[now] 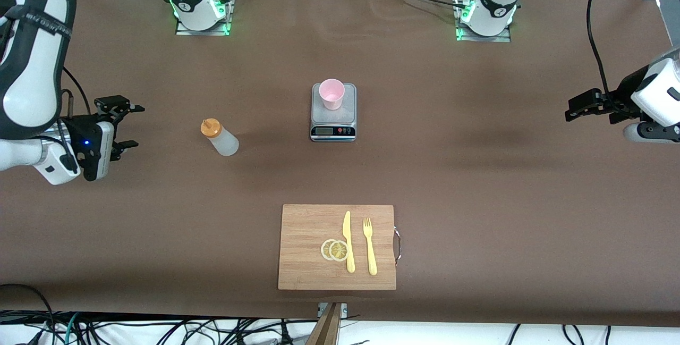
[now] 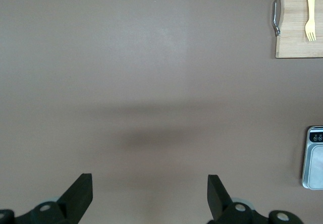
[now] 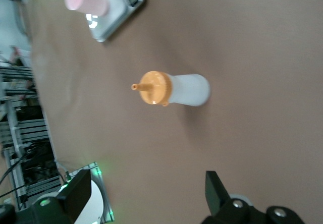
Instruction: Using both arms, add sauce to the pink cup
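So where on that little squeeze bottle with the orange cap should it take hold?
Probably around the whitish body of the sauce bottle, below the orange cap. It stands upright, and its round sides suit two fingers better than the narrow nozzle. The open right end effector is beside it, so a sideways approach from the right arm's end looks simplest.

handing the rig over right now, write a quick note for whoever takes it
Left gripper: open, empty, waiting over bare table at its own end.
Right gripper: open, empty, at its end, facing the sauce bottle.
Sauce bottle stands capped, untouched, toward the right arm's end.
Pink cup stands upright on the scale, mid-table.
Done: nothing.
Left: grasp bottle, squeeze sauce into cup.
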Motion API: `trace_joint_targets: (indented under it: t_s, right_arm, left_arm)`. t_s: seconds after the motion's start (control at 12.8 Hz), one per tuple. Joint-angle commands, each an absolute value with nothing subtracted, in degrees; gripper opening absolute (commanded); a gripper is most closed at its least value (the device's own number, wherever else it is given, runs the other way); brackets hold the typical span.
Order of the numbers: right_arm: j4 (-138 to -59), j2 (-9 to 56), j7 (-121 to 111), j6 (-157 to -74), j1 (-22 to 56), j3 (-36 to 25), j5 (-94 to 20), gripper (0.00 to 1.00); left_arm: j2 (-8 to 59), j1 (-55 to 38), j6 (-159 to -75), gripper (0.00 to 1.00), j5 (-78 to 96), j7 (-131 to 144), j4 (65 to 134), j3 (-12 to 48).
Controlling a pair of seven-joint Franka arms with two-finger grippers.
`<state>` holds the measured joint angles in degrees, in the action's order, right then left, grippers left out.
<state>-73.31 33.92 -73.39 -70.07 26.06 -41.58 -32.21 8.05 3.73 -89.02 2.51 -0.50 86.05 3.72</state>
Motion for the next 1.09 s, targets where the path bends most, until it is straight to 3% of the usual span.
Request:
trace_joint_targets:
  t_s: [0.0, 0.31, 0.7, 0.86, 1.02]
  right_arm:
    - [-75.7, 28.5, -60.2, -77.9, 28.0, -39.2, -24.6, 1.00]
    - [-86.0, 16.1, -36.5, -84.9, 22.1, -21.4, -6.5, 1.00]
    - [-96.7, 5.2, -13.2, -91.7, 8.0, -3.4, 1.4, 1.00]
    - [-100.2, -0.7, -10.5, -94.3, 6.2, -2.5, 0.9, 1.00]
    - [-100.0, -4.1, -3.5, -91.8, 4.3, -2.5, 0.8, 1.00]
  left_arm:
    - [8.5, 3.6, -88.2, 1.00, 2.0, -1.4, 84.7, 3.6]
    - [8.9, 3.6, -88.2, 1.00, 2.0, -1.4, 84.6, 3.6]
    - [8.9, 3.6, -88.2, 1.00, 2.0, -1.5, 84.6, 3.6]
    - [8.9, 3.6, -88.2, 1.00, 2.0, -1.5, 84.6, 3.6]
    - [8.9, 3.6, -88.2, 1.00, 2.0, -1.4, 84.6, 3.6]
